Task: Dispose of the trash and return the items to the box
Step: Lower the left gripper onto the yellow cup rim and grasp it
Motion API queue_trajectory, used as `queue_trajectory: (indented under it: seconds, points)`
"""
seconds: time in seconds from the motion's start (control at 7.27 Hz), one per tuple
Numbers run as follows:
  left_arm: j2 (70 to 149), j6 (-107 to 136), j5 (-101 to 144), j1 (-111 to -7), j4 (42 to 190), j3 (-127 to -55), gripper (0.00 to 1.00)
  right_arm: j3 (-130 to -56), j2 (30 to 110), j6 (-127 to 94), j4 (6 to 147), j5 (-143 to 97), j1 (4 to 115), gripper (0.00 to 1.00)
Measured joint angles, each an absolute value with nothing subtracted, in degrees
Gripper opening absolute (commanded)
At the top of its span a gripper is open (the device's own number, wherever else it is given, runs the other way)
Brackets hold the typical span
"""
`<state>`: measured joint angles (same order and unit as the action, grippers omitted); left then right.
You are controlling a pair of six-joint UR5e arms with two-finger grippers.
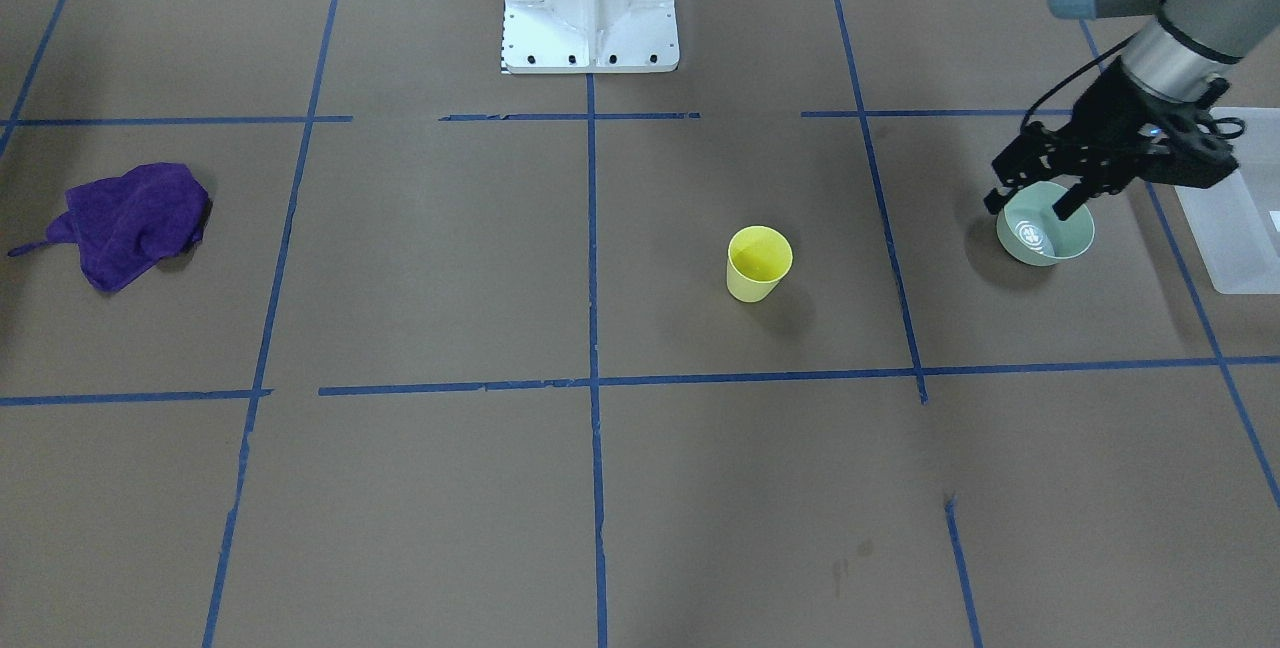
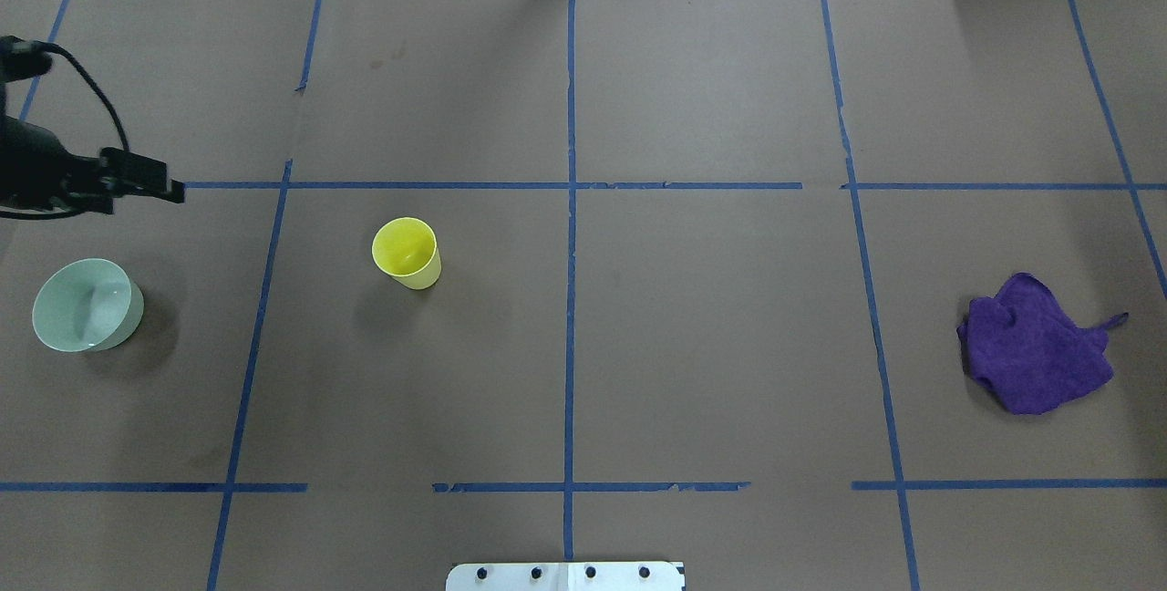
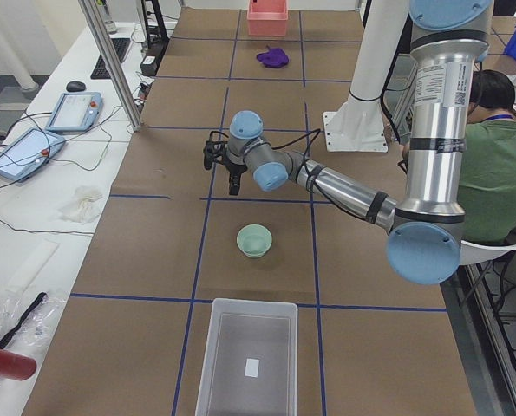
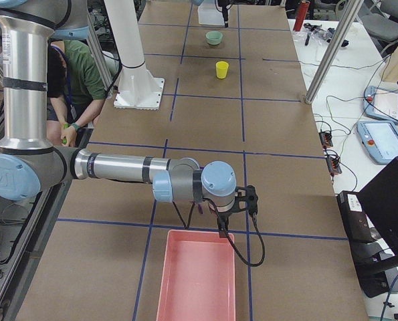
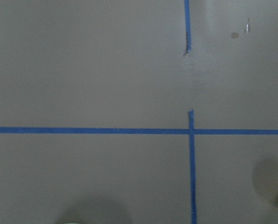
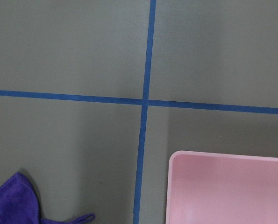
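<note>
The pale mint-green bowl (image 1: 1050, 240) stands upright on the table, also in the overhead view (image 2: 87, 304) and the exterior left view (image 3: 254, 240). The yellow cup (image 1: 758, 263) stands upright nearer the middle (image 2: 407, 252). The frosted-white box (image 1: 1235, 218) lies at the table's left end (image 3: 249, 355), empty. My left gripper (image 1: 1030, 206) hovers open and empty above the table just beyond the bowl (image 2: 150, 182), not touching it. My right gripper (image 4: 237, 214) shows only in the exterior right view, over the near edge of the pink bin; it is open.
A crumpled purple cloth (image 2: 1035, 354) lies on the robot's right side, also in the right wrist view (image 6: 12, 203). A pink bin (image 4: 197, 277) sits at the right end of the table (image 6: 227, 186). The white robot base (image 1: 590, 3) stands at mid-table.
</note>
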<state>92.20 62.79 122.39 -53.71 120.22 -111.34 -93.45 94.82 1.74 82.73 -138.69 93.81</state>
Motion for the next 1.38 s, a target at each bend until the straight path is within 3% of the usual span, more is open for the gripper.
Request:
queue_trajectory:
  seconds: [0.55,1.24,1.38]
  points:
    - [109.02,69.07,109.15,-38.38,101.76,-109.28,0.99,-92.6,94.53,1.5,82.87,-140.25,93.62,1.0]
    - [112.24,68.62,107.57,-36.59,106.24,-101.77,0.96,-92.55,94.48,1.49,82.88,-140.45,93.6,1.0]
    - [112.28,68.6,107.62,-36.53,107.47,-100.6,0.72,-92.55,94.48,1.49,82.88,-140.45,93.6,1.0]
